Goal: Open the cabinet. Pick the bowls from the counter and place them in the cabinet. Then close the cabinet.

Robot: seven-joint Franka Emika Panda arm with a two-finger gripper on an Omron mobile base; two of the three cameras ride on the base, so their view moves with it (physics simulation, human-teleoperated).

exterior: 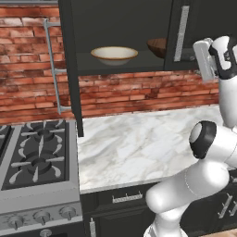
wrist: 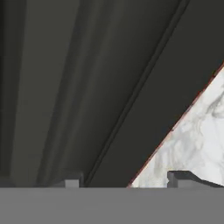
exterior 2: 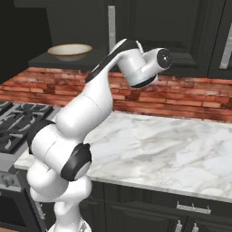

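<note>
Door (exterior: pixel 181 34) hides half the brown bowl (exterior: pixel 157 46); jaws unclear.

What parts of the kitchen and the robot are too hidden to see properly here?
- Brown bowl: left base view, the cabinet's right door covers most of it, so its full shape is hidden.
- Gripper: hand view, both fingers just poke above the bottom band; whether they touch the door panel cannot be told.
- Cream bowl: both base views show it from the side, so its inside is only partly seen.
- Drawer handles: right base view, cut off at the bottom edge.
</note>
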